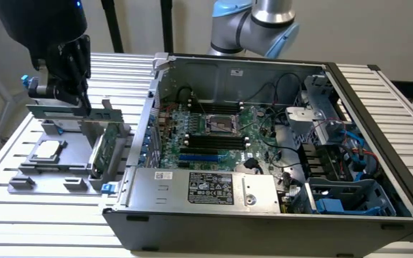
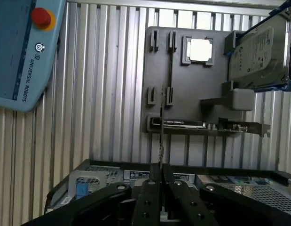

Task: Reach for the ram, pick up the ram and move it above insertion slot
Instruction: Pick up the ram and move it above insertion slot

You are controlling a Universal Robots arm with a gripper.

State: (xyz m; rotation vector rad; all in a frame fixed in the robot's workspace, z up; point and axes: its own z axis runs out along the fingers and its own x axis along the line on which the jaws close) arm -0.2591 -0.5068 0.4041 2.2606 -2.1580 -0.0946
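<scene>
Since the gripper (image 2: 160, 188) has its fingers closed on the ram (image 2: 161, 125), held edge-on above the grey fixture tray (image 2: 192, 82), you handle a light, stiff, fragile board by its edges.

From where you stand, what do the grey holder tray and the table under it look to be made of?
The holder tray looks like matte grey plastic: dull, even colour, blocky moulded clips, though printed or painted material is possible. The table seems to be bare aluminium: silvery ribbed slats with a soft sheen where light falls.
</scene>
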